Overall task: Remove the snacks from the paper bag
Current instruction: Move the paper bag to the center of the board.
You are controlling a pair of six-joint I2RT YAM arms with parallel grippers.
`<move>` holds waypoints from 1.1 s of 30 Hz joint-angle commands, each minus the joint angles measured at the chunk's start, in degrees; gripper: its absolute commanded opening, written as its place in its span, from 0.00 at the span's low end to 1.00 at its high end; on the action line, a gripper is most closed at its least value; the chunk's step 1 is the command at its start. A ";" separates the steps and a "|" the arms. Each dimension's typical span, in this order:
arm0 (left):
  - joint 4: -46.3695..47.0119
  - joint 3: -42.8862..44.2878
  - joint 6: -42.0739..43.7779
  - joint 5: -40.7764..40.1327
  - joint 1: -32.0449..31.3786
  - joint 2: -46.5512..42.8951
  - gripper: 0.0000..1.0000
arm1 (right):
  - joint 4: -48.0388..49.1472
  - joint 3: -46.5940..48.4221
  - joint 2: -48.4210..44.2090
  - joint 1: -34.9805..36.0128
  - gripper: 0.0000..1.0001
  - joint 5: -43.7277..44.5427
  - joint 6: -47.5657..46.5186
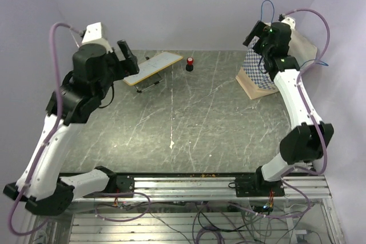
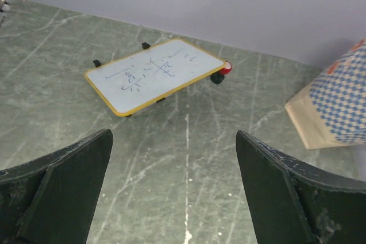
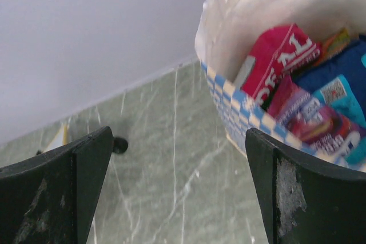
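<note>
Paper bag [image 3: 227, 100] far right, snacks [image 3: 309, 119] inside: magenta-red packet [image 3: 273, 64], big white letters, word unreadable; blue packet [image 3: 337, 91], QR code. White board [image 2: 154, 75] far left: blue scribbles, illegible. Left gripper [image 2: 174, 141], right gripper [image 3: 177, 141] spread wide, empty.

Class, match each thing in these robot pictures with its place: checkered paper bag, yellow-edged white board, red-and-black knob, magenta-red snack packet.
1. blue-and-white checkered paper bag
2. flat white yellow-edged board
3. small red-and-black knob
4. glossy magenta-red snack packet

A. inside the paper bag
B. far side of the table, left of centre
C. far right of the table
D. beside the board's right end

Pairs: 1-C; 2-B; 3-D; 4-A
</note>
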 commanded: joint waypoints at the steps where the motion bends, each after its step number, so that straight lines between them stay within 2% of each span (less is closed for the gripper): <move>1: 3.87 5.09 7.90 -3.76 -0.41 4.98 1.00 | 9.57 6.49 6.83 -2.94 1.00 1.04 0.21; 5: 6.26 6.13 11.50 -5.09 -0.05 7.97 1.00 | 9.66 14.87 14.72 -5.72 1.00 -1.11 1.77; 7: 7.61 6.36 12.08 -4.41 0.52 9.51 1.00 | 10.04 18.33 18.58 -6.89 1.00 -5.00 3.18; 13: 10.26 6.90 12.50 -0.26 3.52 14.21 0.99 | 16.36 23.29 26.41 -8.10 0.96 -11.98 4.26; 17: 11.12 9.25 13.55 1.81 6.54 17.00 1.00 | 17.04 27.94 31.81 -9.04 0.90 -12.22 5.10; 22: 12.28 12.30 14.77 2.99 6.91 21.10 0.99 | 17.99 31.52 36.02 -10.41 0.81 -12.49 4.19; 33: 11.24 12.78 12.03 3.96 9.57 22.20 0.98 | 20.06 39.63 43.95 -11.58 0.59 -15.35 5.05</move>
